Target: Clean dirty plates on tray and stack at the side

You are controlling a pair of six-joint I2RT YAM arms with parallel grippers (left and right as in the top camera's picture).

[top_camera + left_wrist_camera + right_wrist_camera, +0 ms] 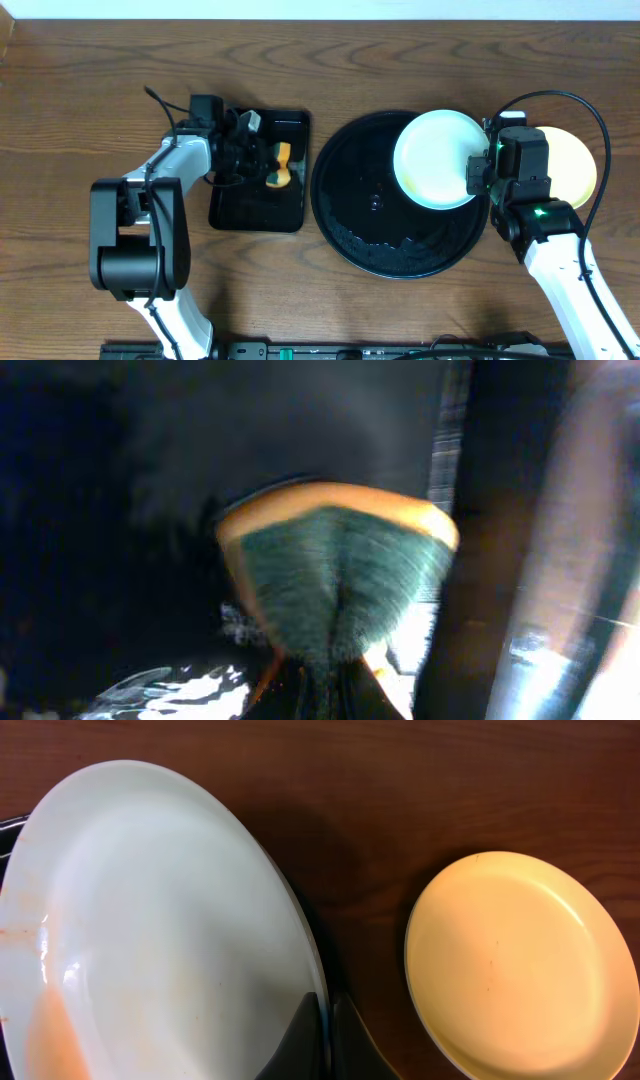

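Overhead: grips the rim of the mint plate [435, 155] with the right gripper [480, 172], over the right side of the round tray [350, 225]. Pinches a sponge [282, 165] in the left gripper [262, 158] above the rectangular tray [255, 212]. Shows the yellow plate [575, 160] on the tabletop [400, 60], just right of the round tray.

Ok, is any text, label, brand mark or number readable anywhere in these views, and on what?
None readable.
The mint plate, yellow plate, round tray, rectangular tray and sponge carry no print.
The arms show only green indicator lights, no lettering.
The bar at the table's near edge is too small to tell.
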